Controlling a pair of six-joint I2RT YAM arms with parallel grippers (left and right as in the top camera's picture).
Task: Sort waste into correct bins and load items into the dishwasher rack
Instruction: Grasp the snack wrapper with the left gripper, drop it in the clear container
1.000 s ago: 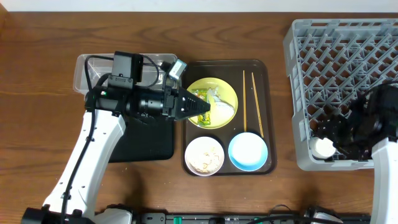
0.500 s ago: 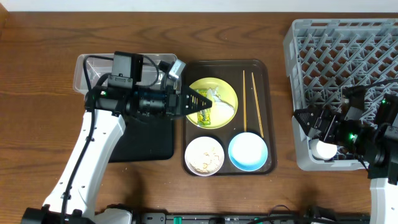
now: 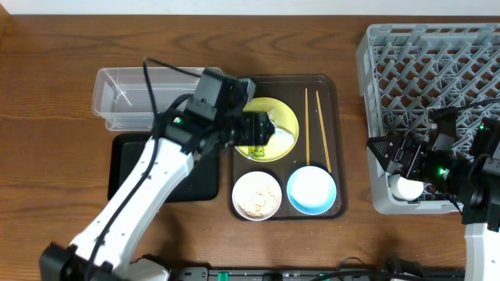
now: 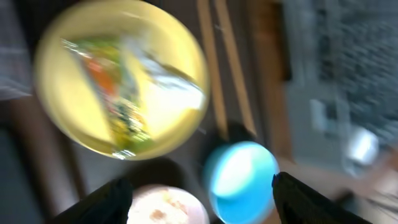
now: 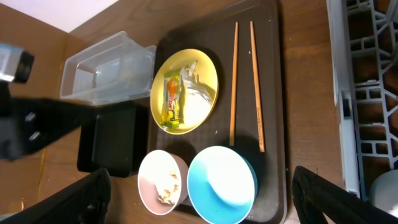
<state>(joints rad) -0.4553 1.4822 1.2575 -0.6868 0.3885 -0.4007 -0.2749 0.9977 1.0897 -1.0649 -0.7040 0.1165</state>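
The yellow-green plate (image 3: 275, 123) lies on the brown serving tray and holds the green-and-orange wrapper (image 5: 173, 99) and the white tissue (image 3: 283, 134). My left gripper (image 3: 259, 129) hovers open over the plate's left part; its wrist view is blurred and shows the plate (image 4: 121, 81) and wrapper (image 4: 115, 102) ahead of the open fingers (image 4: 205, 202). Two chopsticks (image 3: 314, 129) lie right of the plate. The white bowl (image 3: 256, 195) holds rice scraps; the light-blue bowl (image 3: 312, 190) is beside it. My right gripper (image 3: 388, 161) is open and empty at the grey rack's (image 3: 437, 70) front left corner.
The clear tub (image 3: 141, 97) stands at the back left, with the black tray (image 3: 129, 168) in front of it, partly under my left arm. The brown serving tray (image 3: 332, 94) sits mid-table. A white round object (image 3: 408, 187) lies in the rack's near corner.
My left arm has swung right off the clear tub, and its gripper now sits over the plate. My right gripper turned toward the tray a second ago and has held still since.
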